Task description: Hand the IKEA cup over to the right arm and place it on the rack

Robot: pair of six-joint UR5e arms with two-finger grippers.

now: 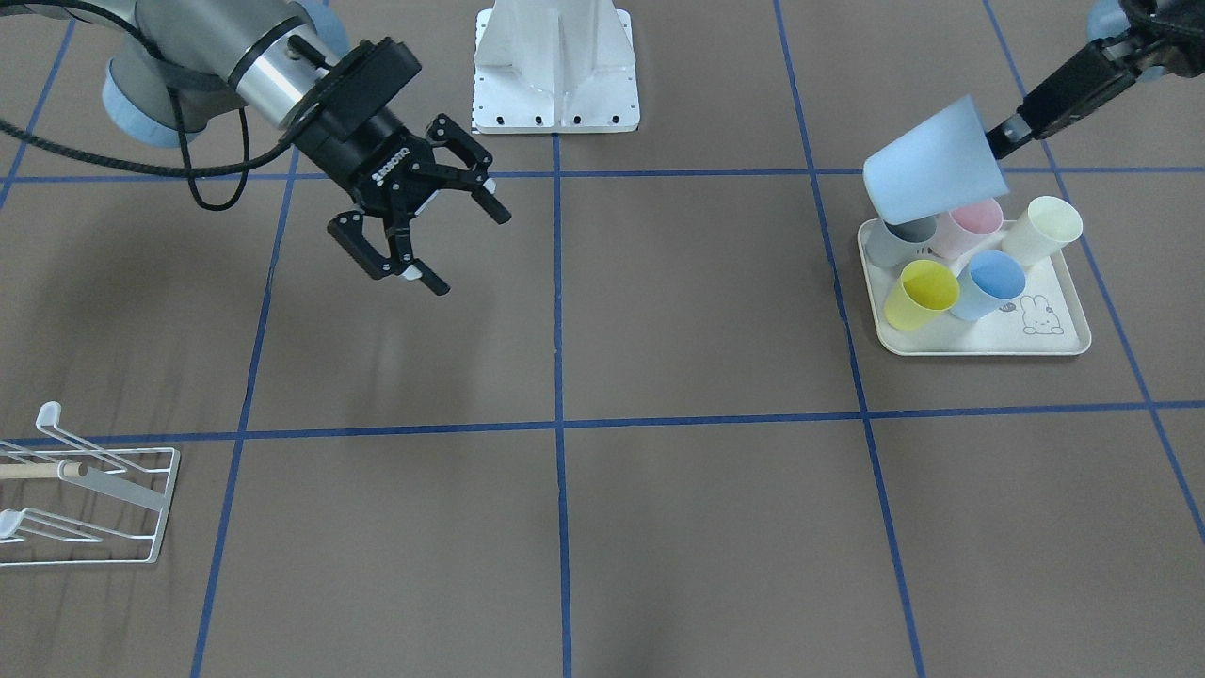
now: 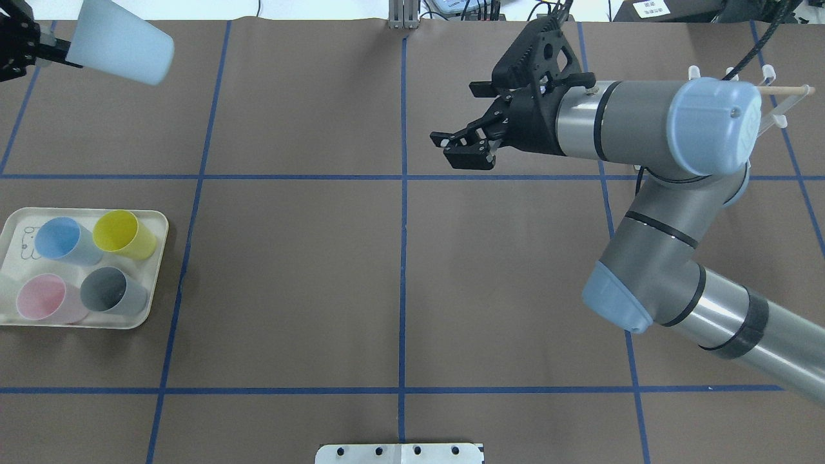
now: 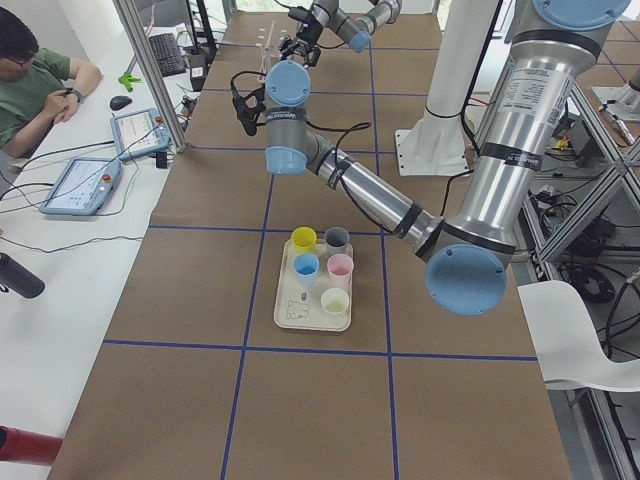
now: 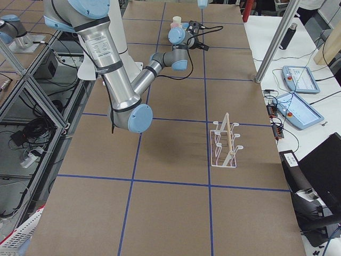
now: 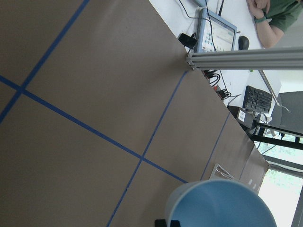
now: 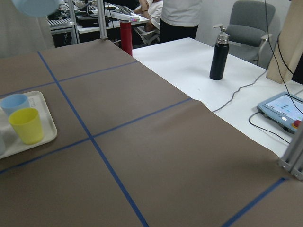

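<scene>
Front-facing view: left hand (image 1: 1005,139) clamped on the rim of a pale blue cup (image 1: 927,162). The cup is tilted, off the surface (image 1: 697,311), and overlaps the tray (image 1: 1059,345) of coloured cups. Right hand (image 1: 471,252) has its fingers spread wide and holds nothing. Rack (image 1: 104,508) sits at the lower left on the right arm's side.

Overhead view: the pale blue cup (image 2: 119,42) is held sideways at the top left. The right hand (image 2: 461,149) is open and well apart from it. The rack's dowel (image 2: 789,91) shows past the right arm.

Right side view: the rack (image 4: 226,145) stands upright, apart from both arms.

Left wrist view: the pale blue cup (image 5: 221,204) fills the bottom edge.

Right wrist view: the pale blue cup (image 6: 35,5) is in the top corner, the tray (image 6: 47,137) at the left edge.
</scene>
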